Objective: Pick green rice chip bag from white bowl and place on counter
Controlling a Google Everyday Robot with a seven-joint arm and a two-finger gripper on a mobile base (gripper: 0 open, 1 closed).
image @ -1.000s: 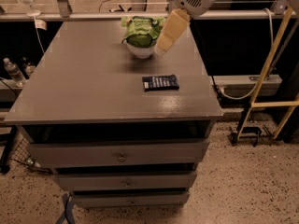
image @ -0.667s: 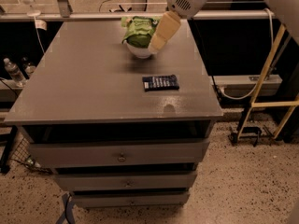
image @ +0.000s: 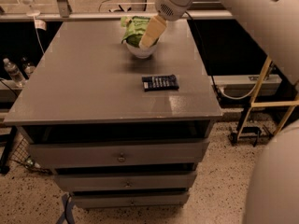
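The green rice chip bag (image: 133, 29) is seen lying in the white bowl (image: 140, 52), toward the far edge of the grey surface (image: 84, 78). The hand (image: 150, 35) is held over the bag's right side; nothing is gripped. A dark-blue packet (image: 160, 82) is laid nearer the front.

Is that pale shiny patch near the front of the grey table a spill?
Camera view: likely light glare on the flat grey counter, not a spill; the small white bowl casts a soft shadow beside it; the end effector is at the shiny light-green snack bag.
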